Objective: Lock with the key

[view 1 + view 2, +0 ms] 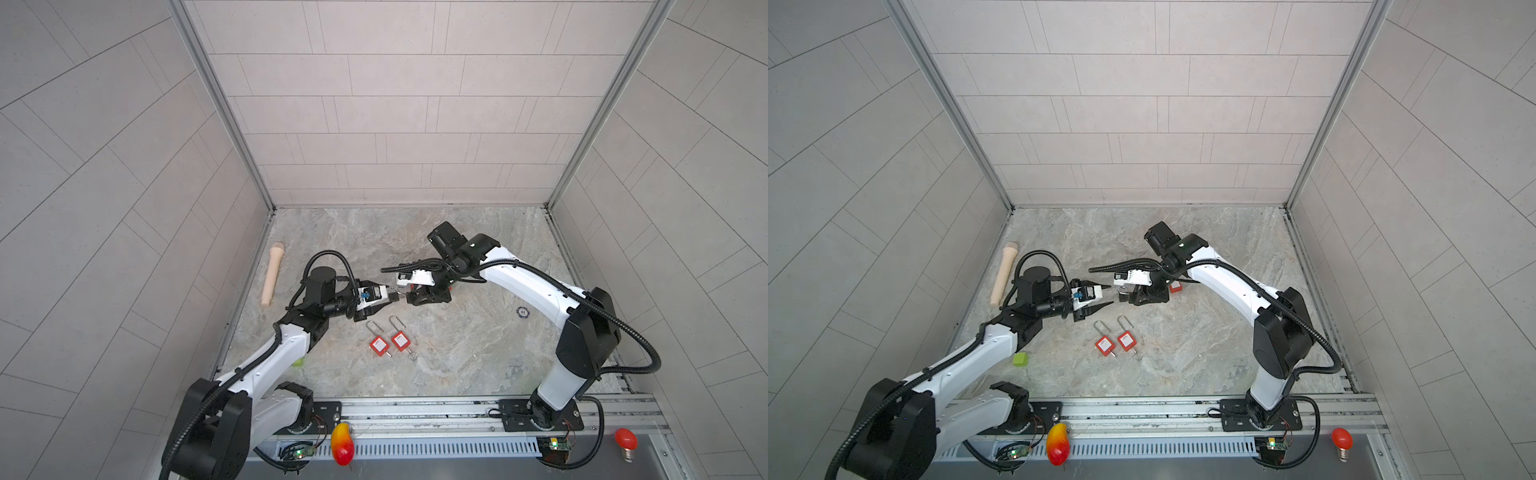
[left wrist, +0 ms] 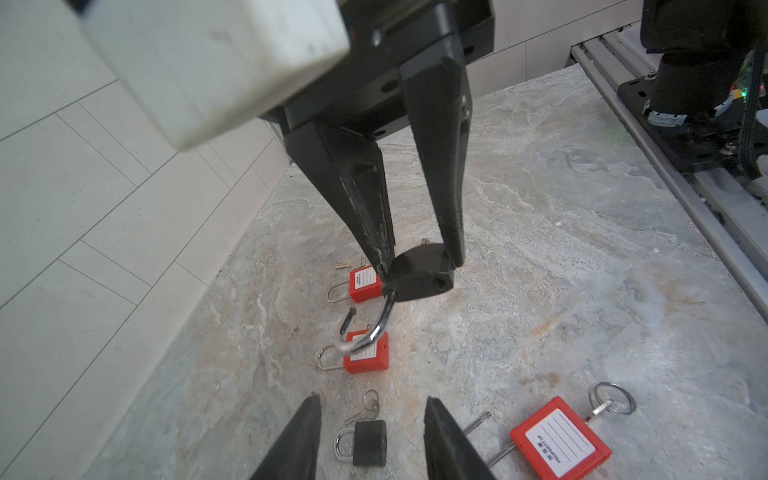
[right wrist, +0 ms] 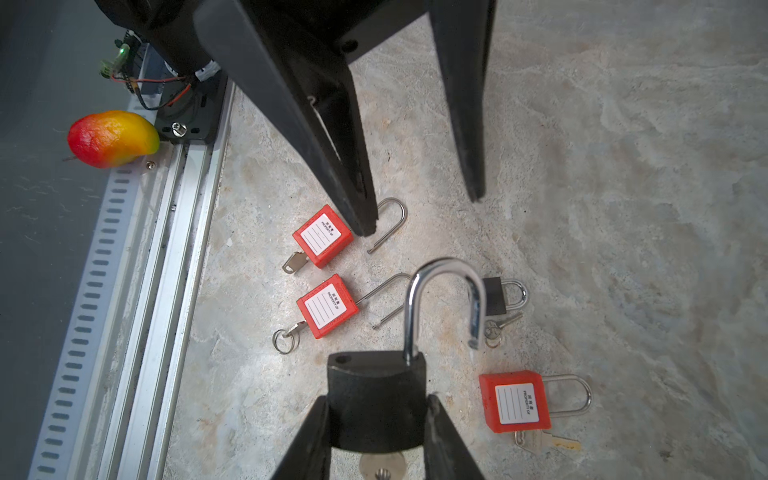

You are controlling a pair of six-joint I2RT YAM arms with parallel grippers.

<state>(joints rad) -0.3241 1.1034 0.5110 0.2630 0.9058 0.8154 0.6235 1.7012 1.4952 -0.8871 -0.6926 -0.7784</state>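
Holding the black padlock (image 3: 374,374) clear of the table (image 3: 623,208), your right gripper (image 3: 378,399) pinches its body; the left gripper (image 2: 372,401) stands spread, empty. Pushing the open shackle (image 3: 440,270) off-axis could twist it loose.

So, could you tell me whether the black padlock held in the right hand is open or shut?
Open: one end of the shackle stands clear of the black padlock, its hole empty.
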